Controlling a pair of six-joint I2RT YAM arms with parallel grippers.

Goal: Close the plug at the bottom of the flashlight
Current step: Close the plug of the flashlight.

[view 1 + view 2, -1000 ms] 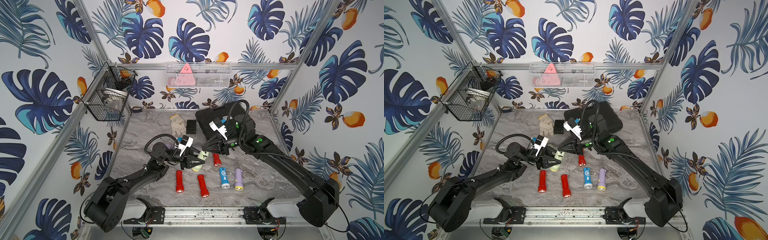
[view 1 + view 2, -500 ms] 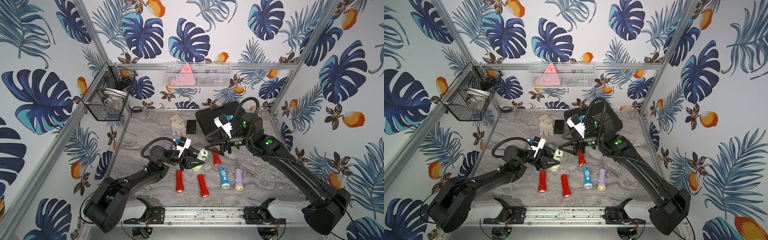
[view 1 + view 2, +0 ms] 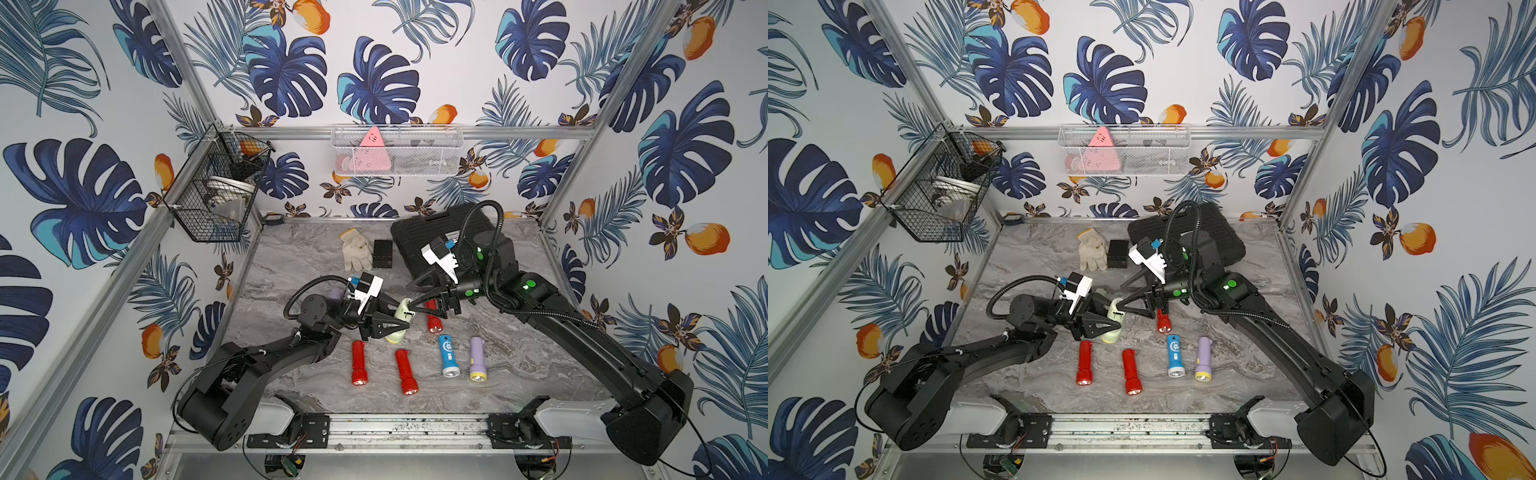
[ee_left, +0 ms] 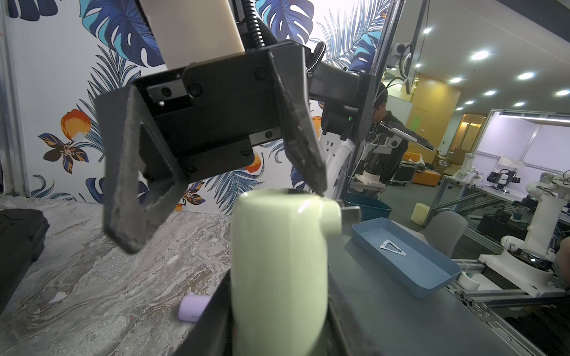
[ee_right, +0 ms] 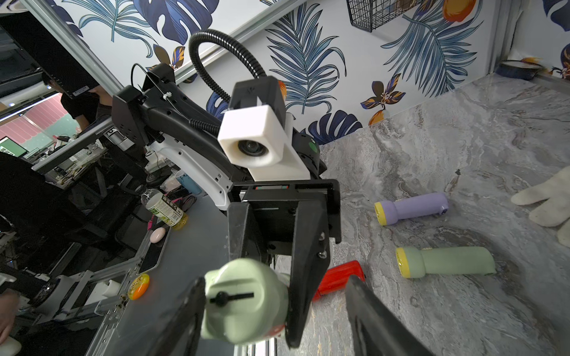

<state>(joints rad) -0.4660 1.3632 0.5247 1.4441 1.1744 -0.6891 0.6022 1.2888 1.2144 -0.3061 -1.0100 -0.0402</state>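
Note:
A pale green flashlight (image 3: pixel 400 321) (image 3: pixel 1113 323) is held tilted well above the table, with my left gripper (image 3: pixel 388 326) (image 3: pixel 1098 324) (image 4: pixel 277 326) shut on its body. Its bottom end (image 5: pixel 243 296) points at my right gripper and shows a black slot with a round knob. A green lug (image 4: pixel 331 215) juts sideways from that end; I take it for the plug. My right gripper (image 3: pixel 409 298) (image 3: pixel 1121 297) (image 5: pixel 277 283) is open, and one of its fingers (image 4: pixel 303 138) touches the rim of the end.
Two red flashlights (image 3: pixel 358 362) (image 3: pixel 405 371), a blue one (image 3: pixel 447 354) and a purple one (image 3: pixel 477 358) lie near the front. Another red one (image 3: pixel 432 321) lies under my right gripper. A glove (image 3: pixel 356 250), a black box (image 3: pixel 382 253) and a black case (image 3: pixel 415 237) sit at the back.
My right gripper has opened from nearly shut and its wrist has drawn back a little to the right. The left gripper has kept the green flashlight nearly still.

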